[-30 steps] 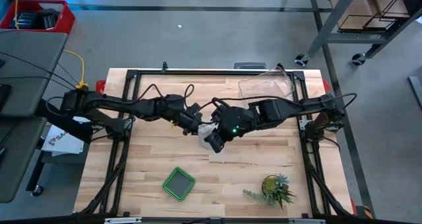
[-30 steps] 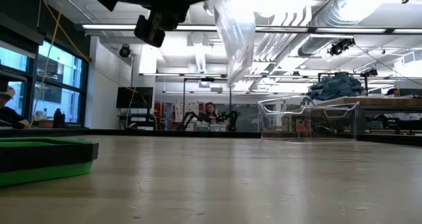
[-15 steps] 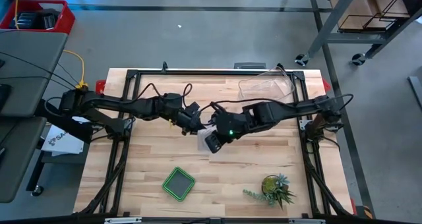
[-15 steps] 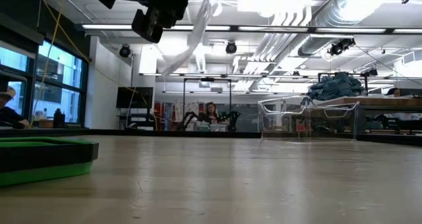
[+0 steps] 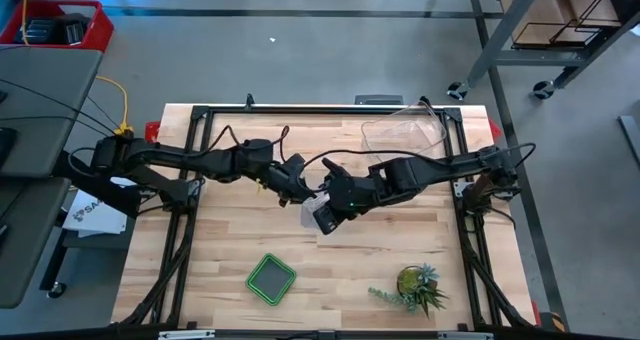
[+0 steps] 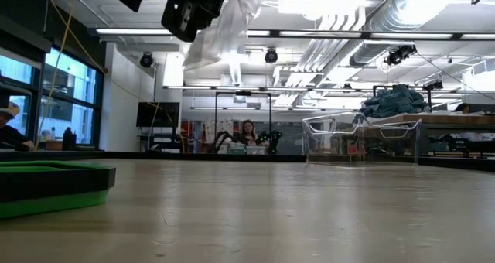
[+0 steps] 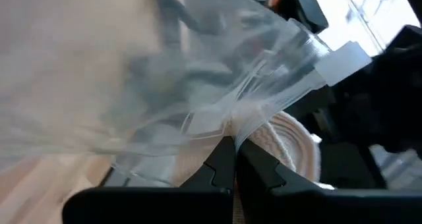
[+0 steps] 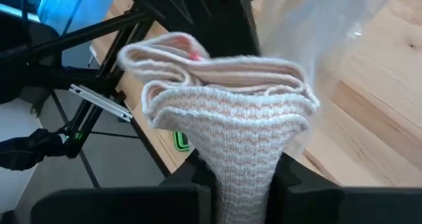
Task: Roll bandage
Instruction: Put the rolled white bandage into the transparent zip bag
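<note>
The bandage is a bunch of white knitted cloth, folded in several layers. My right gripper is shut on it above the middle of the table. It also shows as a white roll in the left wrist view. My left gripper is shut on a crinkly clear plastic bag right beside the bandage. In the high view the two grippers meet, left and right. The bag hangs high in the low view. My left gripper pinches a gathered fold of the clear bag between its two fingertips. The bag is lifted clear of the table and spreads out beyond the fingers. My right gripper pinches the bandage's narrow gathered end between its two fingers, several layers together. The folded layers fan out beyond the fingertips, clear of the table.
A clear plastic tub stands at the far right of the table. A green tray lies near the front edge, and a small plant stands at the front right. Bare wood lies below the grippers.
My right gripper has gone a little lower, staying shut. The clear bag, which hung long below the grippers, has swung aside and been drawn up higher.
</note>
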{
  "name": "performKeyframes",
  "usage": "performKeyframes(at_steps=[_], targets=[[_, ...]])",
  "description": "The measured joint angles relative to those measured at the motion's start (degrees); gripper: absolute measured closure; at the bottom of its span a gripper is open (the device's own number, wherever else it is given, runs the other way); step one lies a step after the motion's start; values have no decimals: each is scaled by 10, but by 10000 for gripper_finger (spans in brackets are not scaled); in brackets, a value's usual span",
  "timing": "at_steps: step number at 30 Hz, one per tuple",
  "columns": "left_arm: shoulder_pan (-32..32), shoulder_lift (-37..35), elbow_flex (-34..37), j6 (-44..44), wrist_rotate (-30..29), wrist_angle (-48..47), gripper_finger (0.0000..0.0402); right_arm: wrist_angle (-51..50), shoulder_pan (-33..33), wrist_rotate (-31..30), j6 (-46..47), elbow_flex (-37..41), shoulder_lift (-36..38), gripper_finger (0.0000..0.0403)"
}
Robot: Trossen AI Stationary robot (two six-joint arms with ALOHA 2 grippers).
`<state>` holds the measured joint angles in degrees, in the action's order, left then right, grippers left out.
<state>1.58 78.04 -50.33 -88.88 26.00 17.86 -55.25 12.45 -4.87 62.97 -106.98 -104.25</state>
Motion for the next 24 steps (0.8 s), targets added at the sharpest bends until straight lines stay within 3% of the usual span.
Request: performKeyframes(at_steps=[8, 17, 24], targets=[[-15, -3, -5, -23, 79, 56, 401, -51, -5, -47, 3, 4, 1, 357], [0, -2, -4, -20, 21, 37, 401, 2, -4, -32, -2, 4, 24, 357], [3, 2, -5, -26, 10, 38, 401, 14, 1, -35, -26, 4, 27, 357]])
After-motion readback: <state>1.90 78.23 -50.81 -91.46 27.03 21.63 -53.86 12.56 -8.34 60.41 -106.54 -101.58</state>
